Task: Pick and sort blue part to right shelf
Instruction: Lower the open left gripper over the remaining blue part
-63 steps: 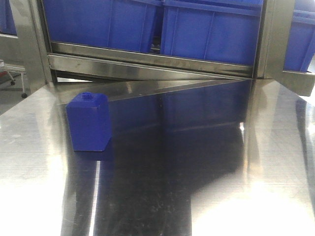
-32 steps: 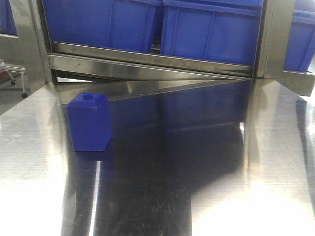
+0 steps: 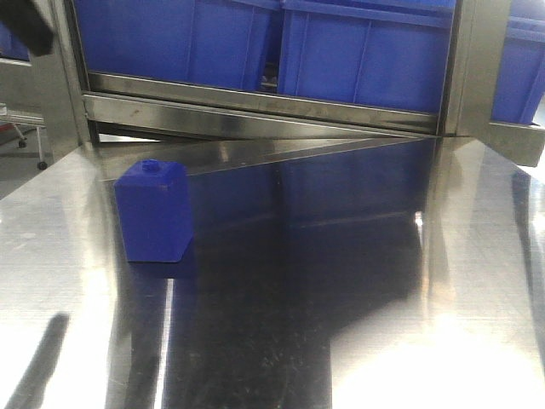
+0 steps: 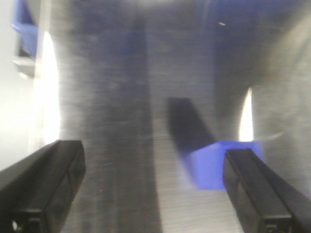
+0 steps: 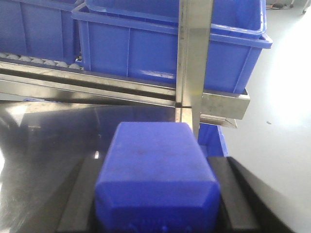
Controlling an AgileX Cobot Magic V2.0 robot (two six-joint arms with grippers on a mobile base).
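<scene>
A blue block-shaped part point(image 3: 155, 213) with a small round cap stands upright on the steel table point(image 3: 358, 281), at the left. In the blurred left wrist view it point(image 4: 208, 166) lies just ahead of the right finger. My left gripper point(image 4: 154, 154) is open and empty above the table, with the part off to its right. My right gripper point(image 5: 154, 161) is shut on a second blue part point(image 5: 155, 187), which fills the space between its black fingers point(image 5: 232, 194). It is held in front of the shelf.
Large blue bins point(image 3: 366, 51) sit on the steel shelf rail point(image 3: 255, 111) behind the table; they also show in the right wrist view point(image 5: 146, 53). A steel upright post point(image 5: 194, 58) stands right ahead of the held part. A dark blurred arm piece point(image 3: 30, 25) shows at top left.
A dark blurred arm piece has come into the top left of the front view, and a shadow has appeared on the table at bottom left. The standing blue part has not moved.
</scene>
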